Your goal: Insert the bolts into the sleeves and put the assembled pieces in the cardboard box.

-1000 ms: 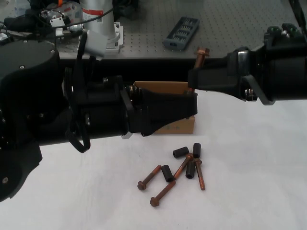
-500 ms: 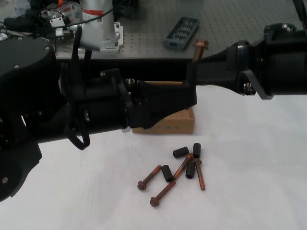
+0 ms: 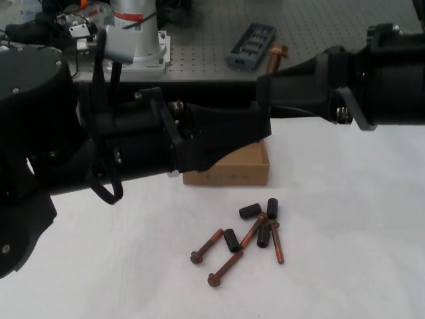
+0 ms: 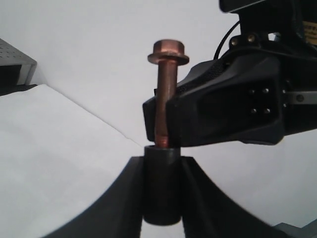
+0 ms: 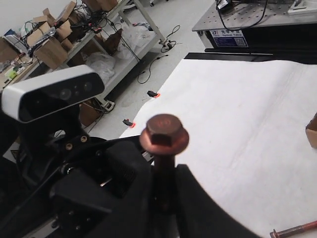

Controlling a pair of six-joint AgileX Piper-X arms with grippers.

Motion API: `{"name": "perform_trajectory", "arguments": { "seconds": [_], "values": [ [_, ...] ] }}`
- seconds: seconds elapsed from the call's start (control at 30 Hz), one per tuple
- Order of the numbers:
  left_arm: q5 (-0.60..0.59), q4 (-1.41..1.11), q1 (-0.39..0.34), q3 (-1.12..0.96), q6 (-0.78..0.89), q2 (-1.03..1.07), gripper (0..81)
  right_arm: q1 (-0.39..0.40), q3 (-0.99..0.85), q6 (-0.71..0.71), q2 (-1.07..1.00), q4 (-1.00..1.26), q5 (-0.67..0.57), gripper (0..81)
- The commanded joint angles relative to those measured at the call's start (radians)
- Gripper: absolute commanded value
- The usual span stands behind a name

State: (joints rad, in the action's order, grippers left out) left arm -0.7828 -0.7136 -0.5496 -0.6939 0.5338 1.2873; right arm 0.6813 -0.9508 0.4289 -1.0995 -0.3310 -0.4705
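My left pincer [image 4: 162, 201] comes in from 9 o'clock in the high view. It is clenched on a black sleeve [image 4: 161, 173], which it holds upright with the open mouth facing the bolt. Below where my arms meet sits the cardboard box [image 3: 232, 174]. At 6 o'clock from it, on the white sheet [image 3: 345, 252], lie the loose bolts [image 3: 207, 245] and loose sleeves [image 3: 250, 211], mingled and partly touching.

From 3 o'clock comes my right pincer [image 5: 166, 203], grasping a copper bolt [image 4: 167, 94] by its shank, head away from the sleeve. The bolt's tip sits right at the sleeve's mouth. I cannot tell whether it has entered the bore or only rests on the rim.

I judge this to be the insertion step of one pair, with most of the shank outside. Next, I reckon the bolt must be pushed straight along the sleeve's axis while my left grip holds firm. The right fingers sit close to the sleeve's end, so they may need to let go or shift toward the head before the bolt seats. Any tilt could jam the tip on the rim. The joined piece then goes down into the box.
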Motion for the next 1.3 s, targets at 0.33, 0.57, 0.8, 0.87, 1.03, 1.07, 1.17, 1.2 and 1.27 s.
{"name": "perform_trajectory", "arguments": {
  "seconds": [0.33, 0.57, 0.8, 0.87, 1.03, 1.07, 1.17, 1.2, 1.27],
  "values": [
    [0.046, -0.073, 0.007, -0.022, 0.014, -0.01, 0.6, 0.007, 0.008, 0.012, 0.005, -0.051, -0.011, 41.0],
    [0.094, 0.015, 0.008, -0.024, -0.062, -0.01, 0.6, 0.001, 0.006, -0.011, 0.044, -0.114, -0.041, 40.9],
    [0.116, 0.348, 0.041, -0.162, -0.298, 0.074, 0.6, -0.074, 0.006, -0.213, 0.146, -0.37, 0.032, 40.9],
    [0.121, 0.427, 0.054, -0.23, -0.336, 0.139, 0.6, -0.102, 0.006, -0.293, 0.169, -0.464, 0.092, 40.5],
    [0.155, 0.555, 0.102, -0.43, -0.36, 0.336, 0.6, -0.155, 0.008, -0.466, 0.192, -0.651, 0.25, 28.3],
    [0.171, 0.569, 0.109, -0.463, -0.36, 0.371, 0.6, -0.165, 0.008, -0.487, 0.192, -0.677, 0.271, 24.8],
    [0.211, 0.638, 0.13, -0.592, -0.36, 0.499, 0.6, -0.192, 0.008, -0.55, 0.192, -0.725, 0.311, 13.9],
    [0.233, 0.676, 0.136, -0.639, -0.36, 0.541, 0.6, -0.196, 0.008, -0.568, 0.192, -0.735, 0.318, 10.6],
    [0.276, 0.747, 0.144, -0.722, -0.364, 0.617, 0.6, -0.204, 0.008, -0.6, 0.192, -0.748, 0.327, 1.3]
  ]
}}
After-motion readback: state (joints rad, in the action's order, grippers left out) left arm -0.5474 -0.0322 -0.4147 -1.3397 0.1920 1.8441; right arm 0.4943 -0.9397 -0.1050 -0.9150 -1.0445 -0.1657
